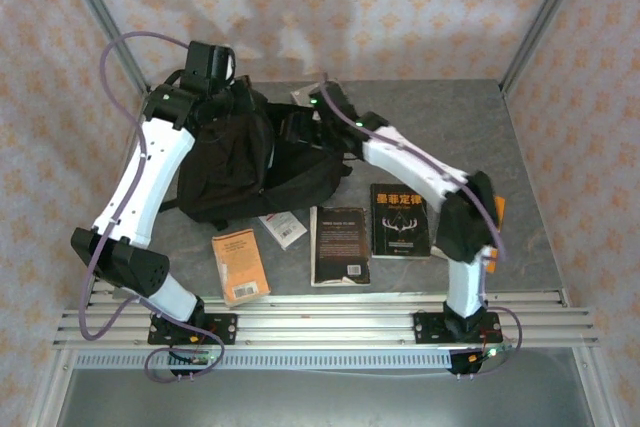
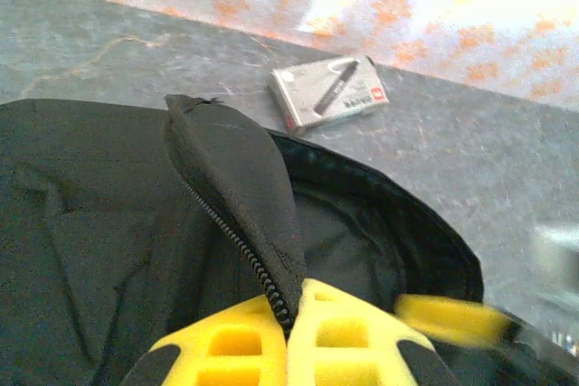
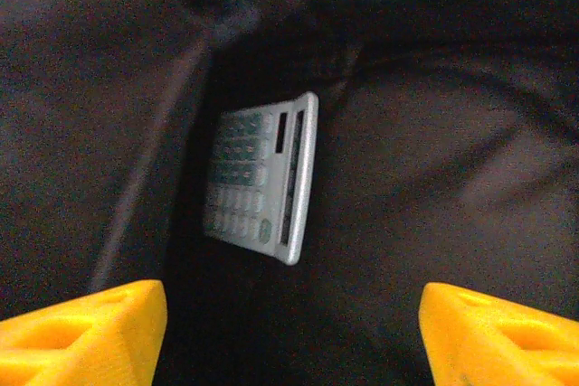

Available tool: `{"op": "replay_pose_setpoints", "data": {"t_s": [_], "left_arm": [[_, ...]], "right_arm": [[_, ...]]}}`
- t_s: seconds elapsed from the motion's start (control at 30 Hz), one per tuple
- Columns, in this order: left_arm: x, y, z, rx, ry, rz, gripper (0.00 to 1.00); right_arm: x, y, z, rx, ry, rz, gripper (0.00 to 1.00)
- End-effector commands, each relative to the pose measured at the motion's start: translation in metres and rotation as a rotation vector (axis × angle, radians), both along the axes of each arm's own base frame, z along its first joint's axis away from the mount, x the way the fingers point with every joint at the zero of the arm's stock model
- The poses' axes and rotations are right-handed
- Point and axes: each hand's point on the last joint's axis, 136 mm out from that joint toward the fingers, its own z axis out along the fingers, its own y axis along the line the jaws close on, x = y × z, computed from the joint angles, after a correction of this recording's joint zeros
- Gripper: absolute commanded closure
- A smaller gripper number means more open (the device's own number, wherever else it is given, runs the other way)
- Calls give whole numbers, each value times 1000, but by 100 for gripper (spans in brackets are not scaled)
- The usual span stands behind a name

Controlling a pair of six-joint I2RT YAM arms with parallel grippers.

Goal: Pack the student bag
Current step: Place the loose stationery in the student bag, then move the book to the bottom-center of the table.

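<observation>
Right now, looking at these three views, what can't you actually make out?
Top view: the student bag's inside, hidden by its own fabric and both arms.
Right wrist view: the calculator's key labels, blurred.
Left wrist view: a pale object at the right edge, blurred and cut off; the bag's depths, behind the flap pinched in the left tool.

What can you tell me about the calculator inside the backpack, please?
The calculator is a flat, silver-grey slab, plastic by its look, with rows of pale grey-green keys and dark display windows along one long edge. It lies face up to the camera, slightly tilted, inside the black backpack, resting on dark fabric beside a fold. The right end effector hangs open over it, yellow fingers wide apart, not touching it.
</observation>
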Motion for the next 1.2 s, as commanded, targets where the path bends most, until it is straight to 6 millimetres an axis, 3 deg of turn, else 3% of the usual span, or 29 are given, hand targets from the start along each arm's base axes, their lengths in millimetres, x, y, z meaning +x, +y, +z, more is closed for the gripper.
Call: {"op": "replay_pose_setpoints", "data": {"t_s": [0.0, 0.07, 0.17, 0.23, 0.37, 0.6, 0.7, 0.83, 0.93, 1.07, 1.17], "left_arm": [[5, 23, 38, 3, -111, 90, 100], [5, 27, 44, 11, -122, 106, 100], [6, 31, 52, 18, -137, 118, 100], [7, 31, 55, 16, -144, 119, 100], [7, 32, 59, 20, -151, 122, 100], [6, 33, 59, 19, -148, 124, 100], [5, 34, 57, 15, -140, 132, 100], [6, 32, 57, -7, -138, 138, 100], [6, 32, 62, -23, -146, 143, 100], [5, 35, 68, -21, -157, 159, 100], [3, 36, 70, -18, -161, 163, 100]], "right_arm": [[-22, -29, 40, 5, -168, 17, 34], [-49, -26, 35, 40, -154, 125, 53], [-93, -9, 6, 23, -87, 329, 84], [-123, 9, -18, 1, -36, 458, 92], [-172, 50, -65, -110, 18, 681, 100], [-207, 124, -112, -154, 22, 831, 100], [-223, 145, -146, -210, 59, 876, 99], [-222, 159, -186, -235, 120, 819, 96], [-211, 154, -214, -330, 117, 761, 91], [-173, 125, -239, -566, 47, 596, 91], [-139, 95, -234, -707, -28, 445, 92]]}}
